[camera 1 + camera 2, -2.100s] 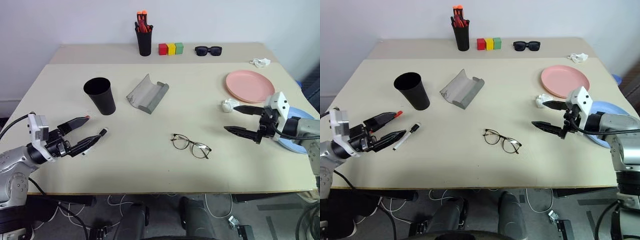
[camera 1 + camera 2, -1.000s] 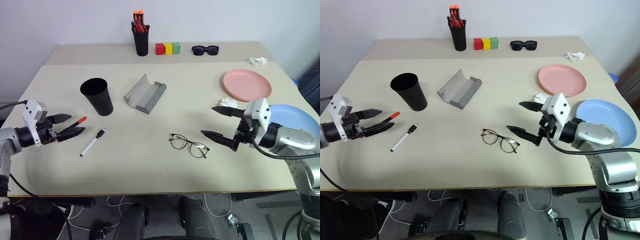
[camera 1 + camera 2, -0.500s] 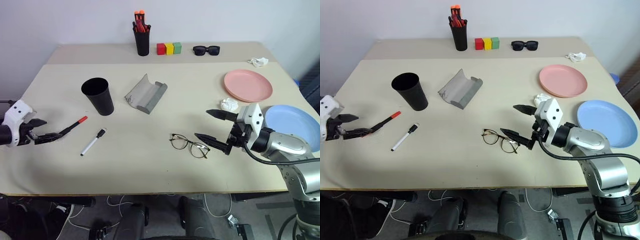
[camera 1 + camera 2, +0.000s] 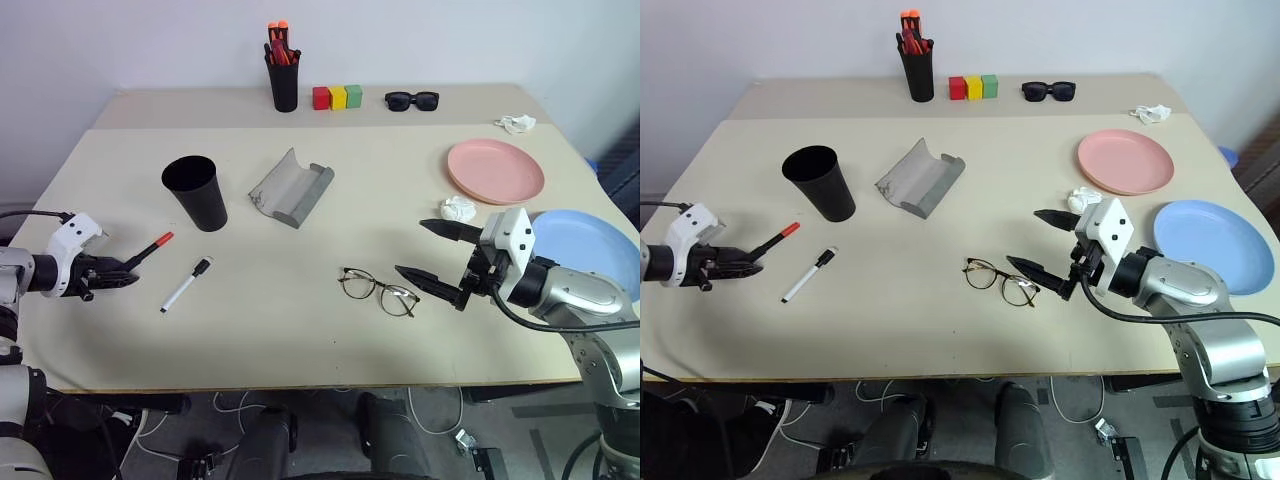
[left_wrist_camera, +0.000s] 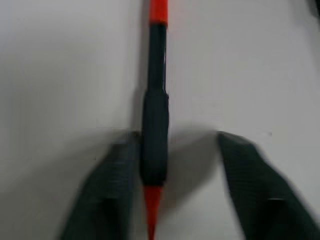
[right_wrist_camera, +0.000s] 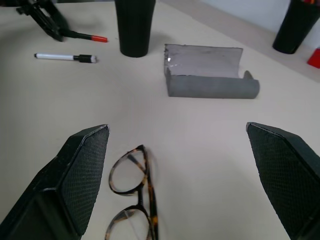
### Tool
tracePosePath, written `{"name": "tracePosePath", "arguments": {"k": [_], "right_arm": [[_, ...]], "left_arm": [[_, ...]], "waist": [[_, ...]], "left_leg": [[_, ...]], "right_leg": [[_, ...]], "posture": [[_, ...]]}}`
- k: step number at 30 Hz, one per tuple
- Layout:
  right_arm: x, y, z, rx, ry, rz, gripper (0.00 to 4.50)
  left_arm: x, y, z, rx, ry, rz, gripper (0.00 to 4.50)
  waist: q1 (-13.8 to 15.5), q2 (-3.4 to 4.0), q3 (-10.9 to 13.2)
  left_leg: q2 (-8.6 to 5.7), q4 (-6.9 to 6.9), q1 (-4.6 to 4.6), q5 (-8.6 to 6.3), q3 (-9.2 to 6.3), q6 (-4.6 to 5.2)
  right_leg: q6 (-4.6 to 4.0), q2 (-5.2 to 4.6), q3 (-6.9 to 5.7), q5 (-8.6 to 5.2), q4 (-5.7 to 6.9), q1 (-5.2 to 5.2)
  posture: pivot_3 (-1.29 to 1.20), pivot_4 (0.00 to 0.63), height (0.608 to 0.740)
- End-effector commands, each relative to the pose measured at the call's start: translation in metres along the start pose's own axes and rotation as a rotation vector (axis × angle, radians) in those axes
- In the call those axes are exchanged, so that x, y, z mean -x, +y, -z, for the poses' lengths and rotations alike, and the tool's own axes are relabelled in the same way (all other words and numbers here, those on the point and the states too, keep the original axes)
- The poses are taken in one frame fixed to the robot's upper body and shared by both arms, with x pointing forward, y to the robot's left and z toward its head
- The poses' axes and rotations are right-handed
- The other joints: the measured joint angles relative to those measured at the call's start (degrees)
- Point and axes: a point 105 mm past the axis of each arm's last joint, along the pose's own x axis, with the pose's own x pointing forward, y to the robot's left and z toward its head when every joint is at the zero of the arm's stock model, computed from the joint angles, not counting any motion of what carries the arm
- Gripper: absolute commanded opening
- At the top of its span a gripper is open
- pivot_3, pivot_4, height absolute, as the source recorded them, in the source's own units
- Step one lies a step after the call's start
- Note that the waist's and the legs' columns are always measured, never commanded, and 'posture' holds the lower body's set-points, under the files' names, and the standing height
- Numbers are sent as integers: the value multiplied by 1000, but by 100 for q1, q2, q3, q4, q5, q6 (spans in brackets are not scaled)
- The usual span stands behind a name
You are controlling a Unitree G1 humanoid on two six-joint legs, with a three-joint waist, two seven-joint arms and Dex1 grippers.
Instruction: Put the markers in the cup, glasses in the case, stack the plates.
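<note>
Left gripper, fingers narrowing round the red marker near the table's left edge, should clamp squarely before lifting; right gripper wide

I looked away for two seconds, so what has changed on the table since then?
The left claw has swung out to the table's left edge and is closing around the red-capped marker; one finger touches it, the other stands apart. The right claw has moved inward beside the glasses, jaws wide. Cup, case and plates stayed put.
</note>
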Motion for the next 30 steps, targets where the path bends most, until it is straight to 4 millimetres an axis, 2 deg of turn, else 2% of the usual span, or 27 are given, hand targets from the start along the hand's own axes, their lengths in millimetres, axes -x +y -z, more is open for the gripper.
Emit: {"name": "tracePosePath", "arguments": {"k": [1, 2, 4, 7, 13, 15, 18, 20, 23, 25, 30], "right_arm": [[4, 0, -13, 51, -24, 5, 4500], [4, 0, -13, 49, -25, 3, 4500], [2, 0, -13, 48, -27, 2, 4500], [1, -1, -11, 48, -26, 1, 4500], [-2, -3, -12, 51, -33, -11, 4500], [-5, -4, -12, 55, -39, -18, 4500], [-10, -4, -14, 55, -48, -31, 4500], [-12, -4, -16, 51, -57, -43, 4500], [-13, -4, -18, 50, -63, -55, 4500], [-14, -5, -18, 54, -63, -55, 4500], [-15, -3, -19, 44, -66, -60, 4500]], "left_arm": [[1, 0, 5, -7, 37, 1, 325], [3, 2, 1, -4, 12, -7, 27], [8, 4, -6, -7, -38, -18, 27], [27, 13, -17, 1, -124, -67, 27], [77, 54, -37, 74, -365, -404, 27], [90, 61, -62, 88, -575, -476, 27], [108, 52, -108, 53, -936, -449, 27], [117, 46, -128, 66, -1121, -427, 27], [109, 27, -151, 44, -1294, -346, 27], [97, 17, -161, 23, -1325, -313, 27], [72, 10, -181, 48, -1371, -277, 27]], "waist": [[0, 1, -1], [-1, 1, -1], [-1, 1, -1], [-1, -2, 1], [-7, -4, 2], [1, -4, 2], [74, -8, 0], [97, -10, -1], [103, -11, -2], [101, -11, -2], [87, -12, -2]], "left_leg": [[0, 0, 1, 0, 0, 0], [0, 0, 2, 0, 1, 0], [0, 0, 2, 0, 1, 0], [0, 0, 1, 0, 0, 0], [1, 1, 0, 0, -1, 0], [1, 1, 1, 0, 0, 0], [0, 8, 1, 1, -6, -1], [-1, 13, 0, 1, -7, -2], [-1, 14, 0, 1, -6, -3], [-1, 14, 0, 2, -5, -4], [-1, 14, 1, 2, -4, -3]], "right_leg": [[0, 0, 0, 0, 0, 1], [0, 0, 1, 0, 0, 1], [0, 0, 1, 0, 2, 1], [0, 0, 1, 0, 2, 1], [0, 1, 0, 0, 4, -3], [1, 0, 1, 0, 4, -2], [1, 0, -2, 1, 4, 5], [1, -1, -2, 2, 3, 7], [1, -1, 0, 3, 2, 7], [0, -1, 1, 3, 3, 7], [-1, 0, 0, 3, 3, 7]], "posture": [[0, 150, 740], [0, 150, 740], [0, 150, 740], [0, 150, 740], [0, 150, 740], [0, 150, 740], [0, 150, 740], [0, 150, 740], [0, 150, 740], [0, 150, 740], [0, 150, 740]]}}
